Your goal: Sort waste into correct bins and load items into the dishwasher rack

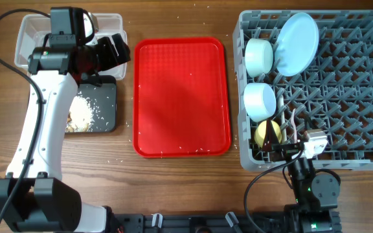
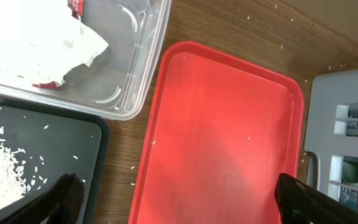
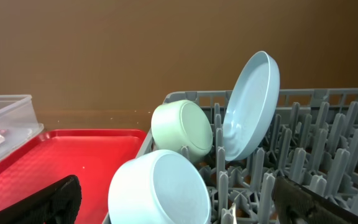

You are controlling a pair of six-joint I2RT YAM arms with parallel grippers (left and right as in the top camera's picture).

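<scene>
The grey dishwasher rack (image 1: 342, 97) holds the pale blue plate (image 1: 296, 44), the pale green bowl (image 1: 259, 56), the pale blue bowl (image 1: 259, 101), the yellow cup (image 1: 267, 133) and white cutlery (image 1: 289, 123). The clear tub (image 2: 135, 68) holds the white napkin (image 2: 36, 43) and the red wrapper (image 2: 48, 84). The black tray (image 1: 102, 103) holds rice crumbs (image 2: 2, 165) and brownish scraps (image 1: 76, 120). My left gripper (image 2: 179, 208) is open and empty over the clear tub's right edge. My right gripper (image 3: 179, 205) is open and empty at the rack's front-left corner, close to the blue bowl (image 3: 160, 190).
The flat red serving tray (image 1: 181, 97) lies between the bins and the rack, with a few rice grains on it. Loose rice grains dot the wooden table (image 1: 173, 175) around it. The left arm (image 1: 44, 123) stretches over the black tray.
</scene>
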